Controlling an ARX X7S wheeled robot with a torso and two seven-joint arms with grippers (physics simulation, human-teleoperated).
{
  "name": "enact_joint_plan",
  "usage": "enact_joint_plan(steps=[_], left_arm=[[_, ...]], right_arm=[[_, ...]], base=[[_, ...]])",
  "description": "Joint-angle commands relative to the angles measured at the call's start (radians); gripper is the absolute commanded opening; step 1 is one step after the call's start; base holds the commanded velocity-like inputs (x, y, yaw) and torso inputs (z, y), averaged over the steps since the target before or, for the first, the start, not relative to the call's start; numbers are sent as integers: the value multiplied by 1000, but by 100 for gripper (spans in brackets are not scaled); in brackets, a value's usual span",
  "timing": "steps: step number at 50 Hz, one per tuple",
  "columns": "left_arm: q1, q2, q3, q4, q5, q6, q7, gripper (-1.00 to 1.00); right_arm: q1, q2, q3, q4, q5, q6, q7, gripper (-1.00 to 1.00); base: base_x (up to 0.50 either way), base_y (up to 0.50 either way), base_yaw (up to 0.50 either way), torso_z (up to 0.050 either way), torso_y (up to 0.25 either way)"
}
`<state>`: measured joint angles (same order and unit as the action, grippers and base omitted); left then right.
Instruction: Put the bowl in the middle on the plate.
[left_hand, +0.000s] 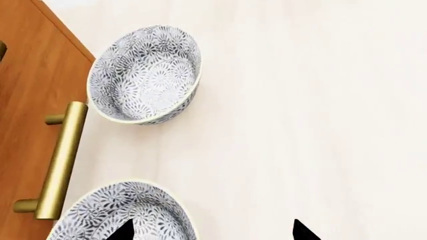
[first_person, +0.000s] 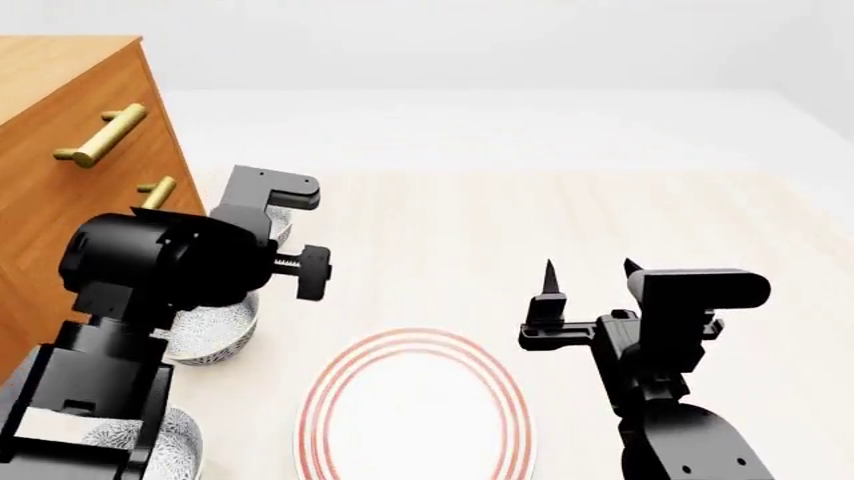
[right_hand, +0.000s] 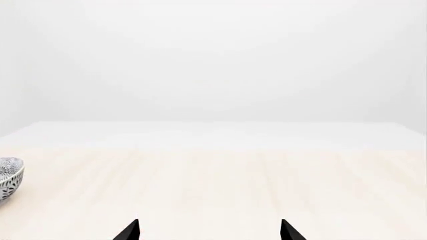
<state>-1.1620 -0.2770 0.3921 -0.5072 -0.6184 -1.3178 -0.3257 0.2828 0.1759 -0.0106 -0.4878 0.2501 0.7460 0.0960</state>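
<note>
The left gripper, jaws spread and empty, hung over the middle bowl's rim, left of the plate.

The bowl at the lower left of the left wrist frame is white with a dense blue-grey floral print, as is its twin above it. The plate, low in the head frame, is white with thin red concentric rings. The cabinet is orange-brown wood with brass handles. The tabletop is pale cream woodgrain. Both arms are matte black.
</note>
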Motion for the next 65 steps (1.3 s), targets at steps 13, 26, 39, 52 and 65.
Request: enact_joint_plan(steps=[13, 26, 39, 52, 65], left_arm=[[-67, 51, 103, -391, 89, 211, 126, 100], [-97, 102, 150, -611, 141, 332, 190, 100], [-81, 159, 174, -799, 231, 418, 278, 100], [-50, 165, 98, -800, 317, 422, 284, 100], [-55, 164, 47, -798, 366, 438, 270, -100]], right_arm=[[0, 7, -9, 20, 10, -14, 12, 100], [-3, 13, -7, 20, 20, -16, 20, 100], [14, 21, -14, 13, 28, 8, 31, 100], [3, 24, -18, 17, 33, -5, 37, 100], [3, 27, -22, 16, 40, -7, 44, 100]], base=[[0, 0, 0, 0, 0], [0, 0, 0, 0, 0], [0, 0, 0, 0, 0], [0, 0, 0, 0, 0], [0, 0, 0, 0, 0]])
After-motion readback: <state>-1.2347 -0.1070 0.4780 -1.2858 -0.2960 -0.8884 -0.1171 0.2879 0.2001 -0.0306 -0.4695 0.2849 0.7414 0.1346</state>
